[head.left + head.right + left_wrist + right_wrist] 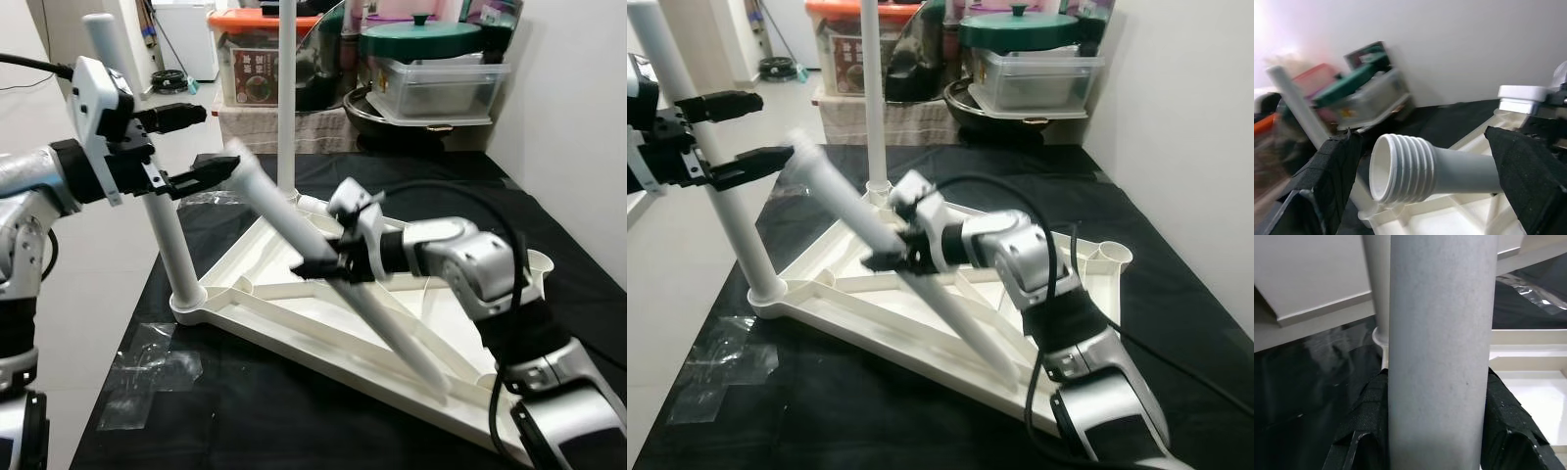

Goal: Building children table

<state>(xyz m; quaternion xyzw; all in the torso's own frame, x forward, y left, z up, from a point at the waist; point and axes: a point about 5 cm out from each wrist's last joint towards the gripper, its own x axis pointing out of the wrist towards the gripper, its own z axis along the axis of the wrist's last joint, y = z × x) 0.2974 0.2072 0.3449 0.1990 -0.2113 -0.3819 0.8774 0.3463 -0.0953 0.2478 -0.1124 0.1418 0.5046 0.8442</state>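
the loose grey-white plastic table leg ran on a slant through the middle of the left eye frame, its threaded end up toward the upper left and its lower end down over the upturned cream plastic tabletop. it looked held that way so its screw end could be brought round to a socket. the right gripper was clamped about its middle, one black finger on either side of the tube, and in the right wrist view the padded fingers pressed both flanks of the shaft. the left gripper, in the upper left, stood with its jaws apart, the threaded tip lying between them without touching either pad; that seemed a readiness to steady or take the end.

the tabletop lay underside up on the black cloth-covered table, ribs showing, which kept its corner sockets reachable. two white legs already stood upright in it, one at the left corner, just behind the left gripper, and one at the far corner, top centre. an open socket waited at the right edge, probably where the loose leg belonged.

behind, at the top of the frame, sat a green lidded pot on a clear plastic box.
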